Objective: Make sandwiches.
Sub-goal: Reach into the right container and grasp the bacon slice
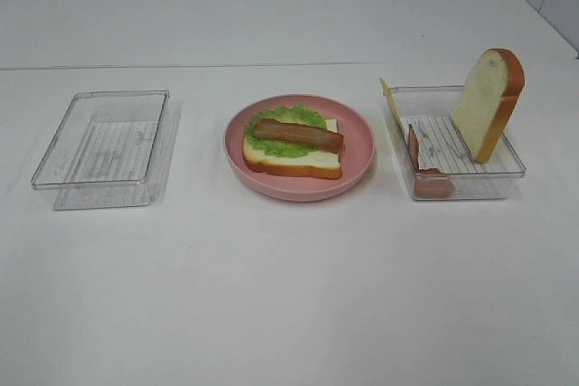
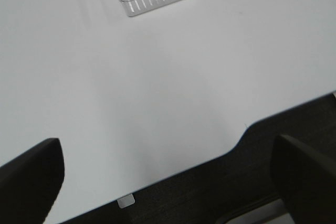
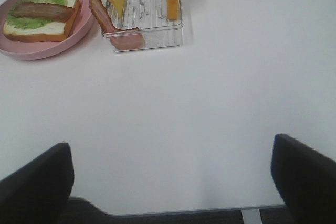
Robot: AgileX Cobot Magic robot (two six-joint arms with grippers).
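The left gripper (image 2: pixel 167 145) hovers over the near edge of the white counter (image 1: pixel 289 296), its black fingers (image 2: pixel 31 177) spread wide with nothing between them; the right gripper (image 3: pixel 171 144) does likewise, fingers (image 3: pixel 37 182) wide and bare. Beyond, mid-counter, the round pink plate (image 1: pixel 360 155) carries the half-built sandwich (image 1: pixel 294 144): a white toy bread slice with orange-brown crust, ruffled green lettuce (image 1: pixel 298 115) and a reddish-brown bacon strip (image 1: pixel 298 134) lying flat on top, probably uncovered to take further layers. At 3 o'clock from the plate, a clear ribbed plastic tray (image 1: pixel 479 183) holds the stock: a second bacon strip (image 1: pixel 432 185) slumped at its 7 o'clock corner, a thin yellow cheese slice (image 1: pixel 388 97) propped at 10 o'clock, and an upright bread slice (image 1: pixel 488 101) leaning at 1 o'clock, edges offered for pinching. Its walls may hinder a low approach. At 9 o'clock sits another clear tray (image 1: pixel 104 146), holding nothing.
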